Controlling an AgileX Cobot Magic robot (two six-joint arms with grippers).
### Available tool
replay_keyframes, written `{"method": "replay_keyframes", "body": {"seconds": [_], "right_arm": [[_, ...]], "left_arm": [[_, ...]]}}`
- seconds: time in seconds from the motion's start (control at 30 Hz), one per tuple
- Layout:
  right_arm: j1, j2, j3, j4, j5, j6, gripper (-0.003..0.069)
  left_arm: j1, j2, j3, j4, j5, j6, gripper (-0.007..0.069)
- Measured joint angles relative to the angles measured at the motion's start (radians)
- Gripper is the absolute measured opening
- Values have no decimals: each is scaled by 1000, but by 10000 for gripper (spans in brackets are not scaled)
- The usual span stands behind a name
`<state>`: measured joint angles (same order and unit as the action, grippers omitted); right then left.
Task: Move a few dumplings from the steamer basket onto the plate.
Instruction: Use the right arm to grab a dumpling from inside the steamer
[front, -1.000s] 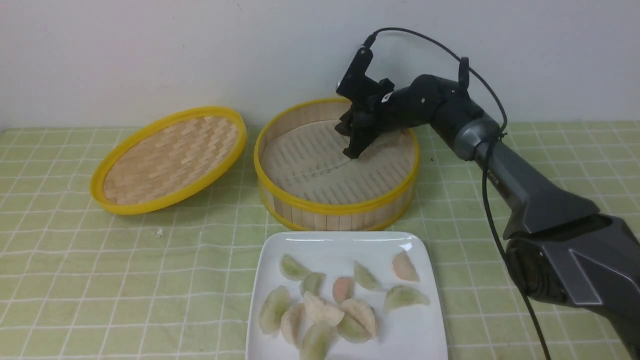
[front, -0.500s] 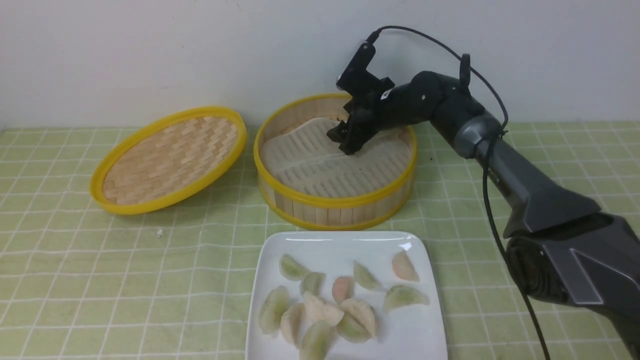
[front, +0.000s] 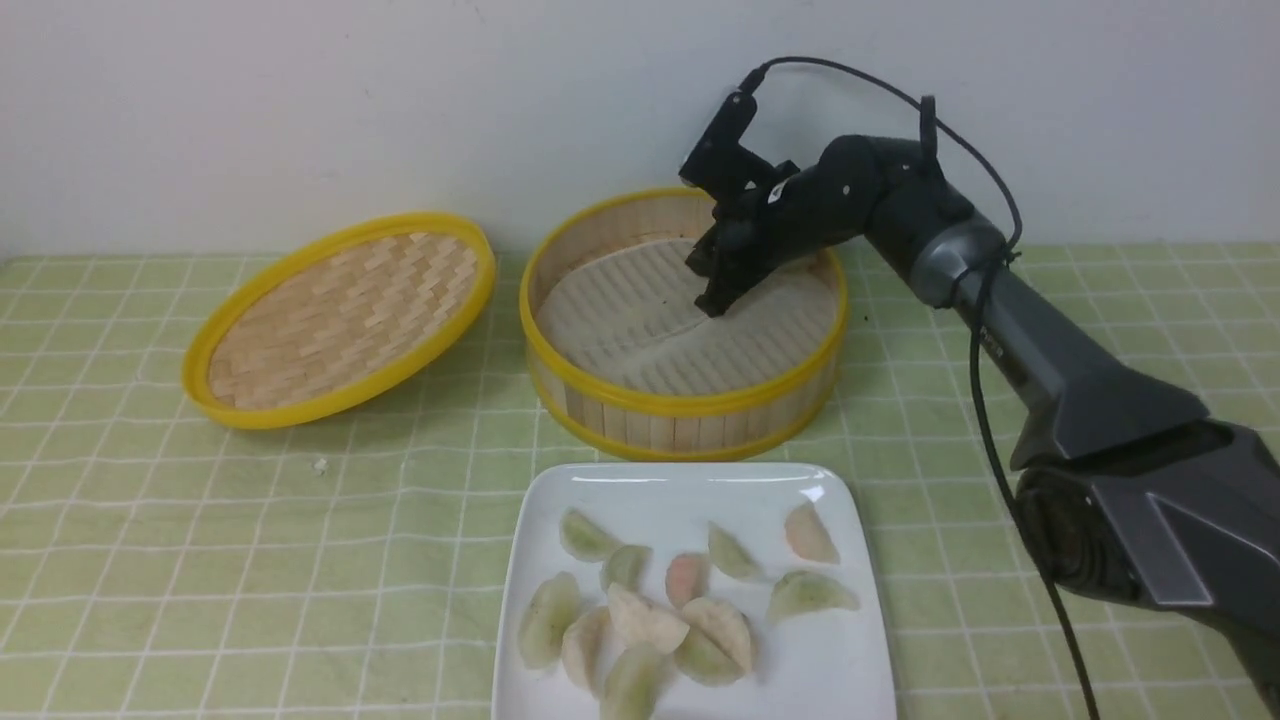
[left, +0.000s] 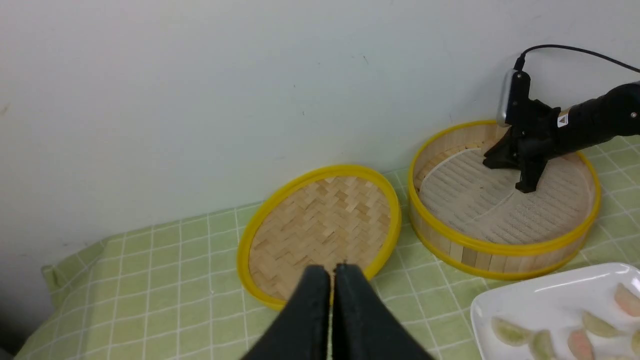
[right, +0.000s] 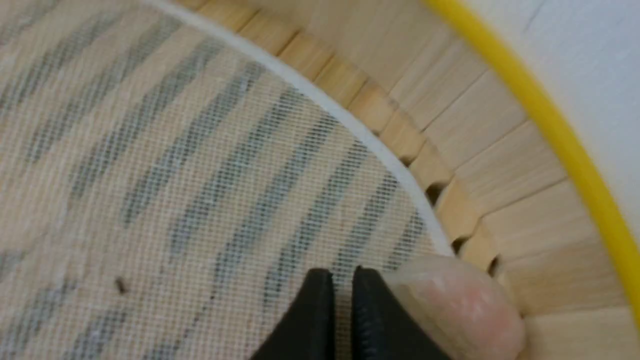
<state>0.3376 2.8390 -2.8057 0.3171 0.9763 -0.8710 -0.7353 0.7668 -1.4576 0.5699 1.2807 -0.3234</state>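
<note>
Right tool (right: 340, 274) down on basket (front: 680, 405) liner (right: 200, 175), jaws narrow, nothing between them; pinkish dumpling (right: 450, 300) just beside it at the wall. Other dumplings (front: 640, 620) on plate (front: 830, 680). Left tool (left: 332, 272) closed, empty

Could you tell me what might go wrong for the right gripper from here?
The right gripper is nearly shut beside the dumpling, not around it, so it may lift away empty. It sits low on the liner, which it could pinch and drag up.
</note>
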Motion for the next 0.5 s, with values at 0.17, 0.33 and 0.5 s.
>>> {"method": "replay_keyframes", "body": {"seconds": [0.17,0.33,0.5], "right_arm": [[-6,-66,4,-29,178,30,-10],[-9,-163,3,23,257,35,-13],[-9,-186,2,39,257,34,-13]], "left_arm": [[0,0,0,-3,0,0,-6],[0,0,0,-25,0,0,-6],[0,0,0,-28,0,0,-6]]}}
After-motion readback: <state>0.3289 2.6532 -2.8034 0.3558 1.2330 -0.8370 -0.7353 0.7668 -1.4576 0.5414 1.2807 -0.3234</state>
